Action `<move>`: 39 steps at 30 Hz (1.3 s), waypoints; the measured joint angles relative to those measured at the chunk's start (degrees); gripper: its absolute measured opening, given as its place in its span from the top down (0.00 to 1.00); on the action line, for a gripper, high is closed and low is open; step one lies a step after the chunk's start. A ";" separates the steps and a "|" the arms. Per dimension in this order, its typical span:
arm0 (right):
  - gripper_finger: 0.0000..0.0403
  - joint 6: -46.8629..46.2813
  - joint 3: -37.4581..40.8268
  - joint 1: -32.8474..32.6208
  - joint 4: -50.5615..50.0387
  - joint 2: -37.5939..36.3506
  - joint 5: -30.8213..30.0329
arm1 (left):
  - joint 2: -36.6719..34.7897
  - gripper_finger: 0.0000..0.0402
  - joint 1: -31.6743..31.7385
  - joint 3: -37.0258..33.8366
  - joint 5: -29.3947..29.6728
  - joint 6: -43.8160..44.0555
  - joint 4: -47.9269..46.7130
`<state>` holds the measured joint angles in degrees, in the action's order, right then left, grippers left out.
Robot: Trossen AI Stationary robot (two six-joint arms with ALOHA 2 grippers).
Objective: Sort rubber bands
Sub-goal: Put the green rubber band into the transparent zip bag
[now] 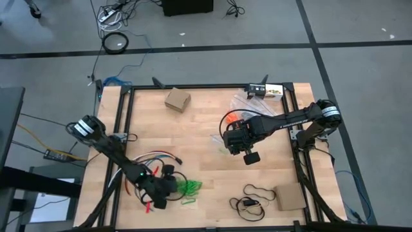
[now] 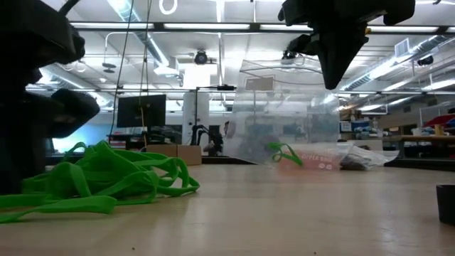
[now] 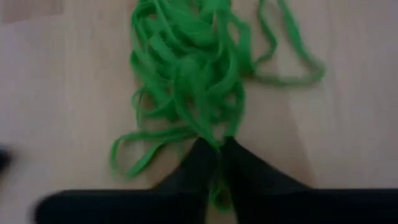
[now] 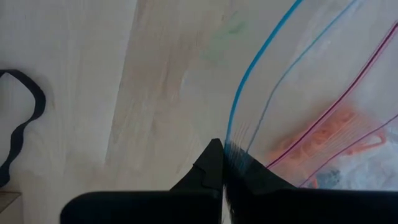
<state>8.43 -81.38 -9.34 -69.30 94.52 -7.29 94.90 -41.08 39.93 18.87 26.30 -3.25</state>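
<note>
Rubber bands [image 3: 186, 68], green, heap limp and light on the desk [image 1: 206, 148]; left pincer [image 3: 219, 152] is closing on them. Right pincer [image 4: 221, 158] clamps the clear bag's edge [image 4: 249, 106].

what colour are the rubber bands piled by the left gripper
Bright green. The rubber bands lie heaped at the left gripper, clearest in the left wrist view.

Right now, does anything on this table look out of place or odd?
One thing: a stray green rubber band lies in the clear plastic bag, away from the green heap at the left gripper. The right gripper is shut on the bag's edge, lifting it.
</note>
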 joint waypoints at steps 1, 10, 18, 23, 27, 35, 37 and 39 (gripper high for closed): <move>1.00 0.00 0.00 -0.02 -0.02 0.00 0.00 | -0.67 0.92 0.02 0.80 0.00 -1.68 -3.08; 1.00 0.02 0.02 -0.02 0.02 0.00 -0.02 | -7.79 0.98 0.64 11.69 11.04 -9.33 -31.74; 1.00 -0.26 0.02 -0.02 0.02 0.00 -0.02 | -14.89 0.98 6.55 13.93 13.48 -17.45 -29.78; 1.00 -0.28 0.02 -0.04 -0.04 0.00 -0.02 | -16.88 0.99 10.19 13.96 9.82 -22.68 -23.36; 1.00 -0.31 0.02 -0.04 -0.13 0.00 -0.02 | -16.33 0.97 13.87 12.62 -4.33 -21.61 -21.72; 1.00 -0.29 0.02 -0.04 0.51 0.00 -0.02 | -16.11 0.70 17.86 6.14 -1.94 -21.38 -10.43; 1.00 -0.31 0.02 -0.04 0.42 0.00 -0.02 | -16.12 0.64 18.62 5.53 -1.89 -20.95 -9.71; 1.00 -0.31 0.02 -0.07 0.36 0.00 -0.02 | -16.12 0.59 19.16 4.60 -2.40 -20.27 -9.91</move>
<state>8.12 -81.36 -9.41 -68.94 94.52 -7.31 78.78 -21.92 44.53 16.48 6.03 -13.15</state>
